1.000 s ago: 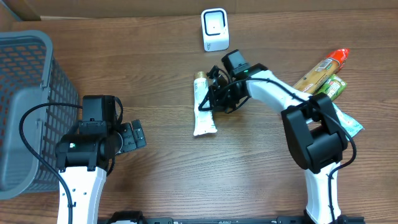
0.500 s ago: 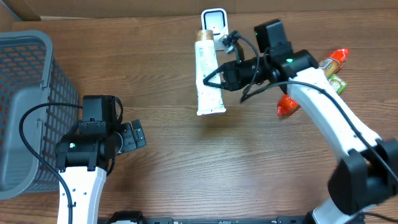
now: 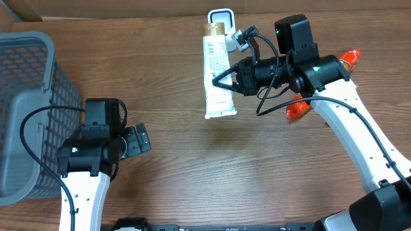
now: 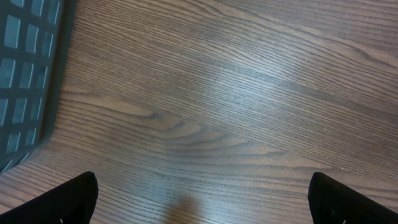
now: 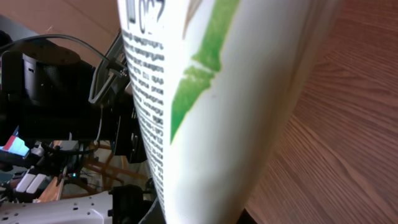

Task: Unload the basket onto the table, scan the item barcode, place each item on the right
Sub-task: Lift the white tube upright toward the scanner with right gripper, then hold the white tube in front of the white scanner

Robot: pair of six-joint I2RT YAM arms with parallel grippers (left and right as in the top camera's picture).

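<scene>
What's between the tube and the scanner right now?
Nothing visible. The right claw holds the tube, and its capped end overlaps the scanner in the overhead view.

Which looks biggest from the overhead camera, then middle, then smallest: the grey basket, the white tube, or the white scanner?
Largest: grey basket.
Middle: white tube, though it is held up nearer the camera.
Smallest: white scanner, partly hidden behind the tube.

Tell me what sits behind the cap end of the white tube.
The white scanner stands just past the gold cap of the tube, which covers its lower part from overhead. The right gripper is shut on the tube.
</scene>
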